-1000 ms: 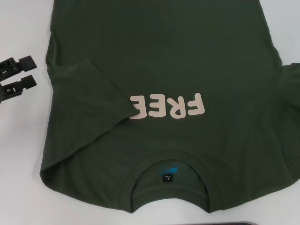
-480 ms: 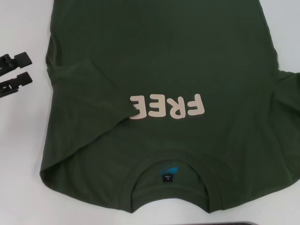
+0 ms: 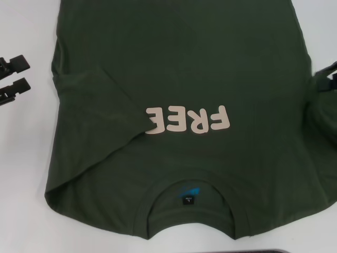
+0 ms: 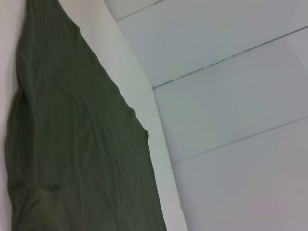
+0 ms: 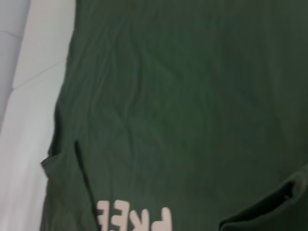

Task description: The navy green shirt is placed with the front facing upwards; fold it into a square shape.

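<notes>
The navy green shirt (image 3: 184, 68) lies front up on the white table (image 3: 26, 158), collar nearest me, with its pink "FREE" lettering (image 3: 188, 119) and black neck label (image 3: 189, 199) showing. Its sleeve on my left (image 3: 89, 100) is folded in over the body. My left gripper (image 3: 13, 74) is open and empty at the left edge, apart from the shirt. My right gripper (image 3: 327, 79) shows at the right edge, shut on the shirt's other sleeve, which is raised. The right wrist view shows the shirt (image 5: 183, 106) and that lifted sleeve fold (image 5: 269, 211). The left wrist view shows the shirt's side (image 4: 72, 144).
A dark flat object (image 3: 253, 251) peeks in at the near edge of the table. The left wrist view shows the table's edge (image 4: 144, 110) and pale floor tiles (image 4: 240, 120) beyond it.
My left gripper has drawn back to the left, away from the shirt. My right gripper has come in at the right edge and the sleeve there has risen.
</notes>
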Available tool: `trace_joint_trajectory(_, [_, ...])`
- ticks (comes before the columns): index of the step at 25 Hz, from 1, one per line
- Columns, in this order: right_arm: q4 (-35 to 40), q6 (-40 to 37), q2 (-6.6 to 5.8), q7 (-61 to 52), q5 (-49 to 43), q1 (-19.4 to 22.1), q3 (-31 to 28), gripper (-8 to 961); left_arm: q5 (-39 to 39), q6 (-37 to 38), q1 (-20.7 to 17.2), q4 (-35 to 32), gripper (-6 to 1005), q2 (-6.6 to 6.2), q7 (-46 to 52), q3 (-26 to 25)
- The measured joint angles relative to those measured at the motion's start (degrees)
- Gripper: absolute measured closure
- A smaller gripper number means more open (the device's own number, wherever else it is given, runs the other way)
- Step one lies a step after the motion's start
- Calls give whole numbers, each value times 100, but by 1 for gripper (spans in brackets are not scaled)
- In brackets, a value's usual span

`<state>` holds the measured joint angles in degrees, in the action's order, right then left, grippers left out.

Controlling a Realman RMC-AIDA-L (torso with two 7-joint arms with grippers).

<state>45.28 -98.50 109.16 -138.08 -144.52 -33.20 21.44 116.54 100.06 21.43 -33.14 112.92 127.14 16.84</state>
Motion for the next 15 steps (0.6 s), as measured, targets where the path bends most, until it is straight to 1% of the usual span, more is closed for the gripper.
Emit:
trace_joint_trajectory(4, [-243, 104, 31, 46, 8, -81, 1, 932, 0, -3, -16, 0, 170, -6, -4, -28])
trace_joint_trajectory(7, [-288, 163, 44, 56, 41, -122, -3, 932, 0, -5, 3, 0, 171, -8, -9, -74])
trace_joint_trajectory(15, [-477, 324, 45, 27, 569, -139, 0, 931, 0, -5, 15, 0, 173, -8, -9, -101])
